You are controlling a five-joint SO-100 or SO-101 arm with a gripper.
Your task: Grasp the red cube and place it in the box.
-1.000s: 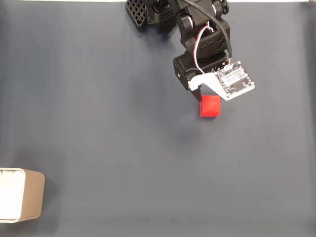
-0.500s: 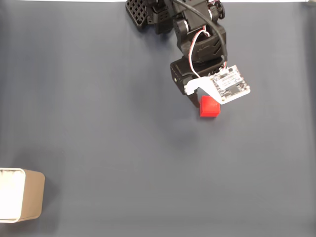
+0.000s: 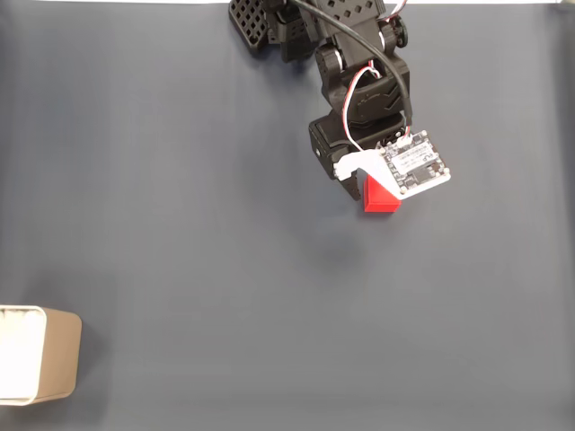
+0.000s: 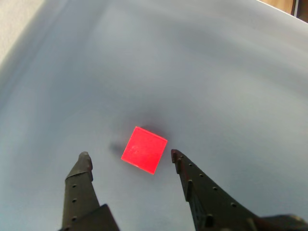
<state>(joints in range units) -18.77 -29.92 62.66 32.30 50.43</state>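
Wrist view shows one red cube (image 4: 144, 149) just ahead of the gripper (image 4: 130, 158), jaws spread wide. One box (image 3: 38, 356) sits at the fixed view's lower-left edge, across open grey table (image 3: 198, 224).

In the fixed view the arm's white bracket and circuit board (image 3: 409, 168) cover the upper part of the red cube (image 3: 381, 203) and hide one fingertip, the box (image 3: 56, 365) is cut off by the left edge, and the arm's base runs past the top edge.
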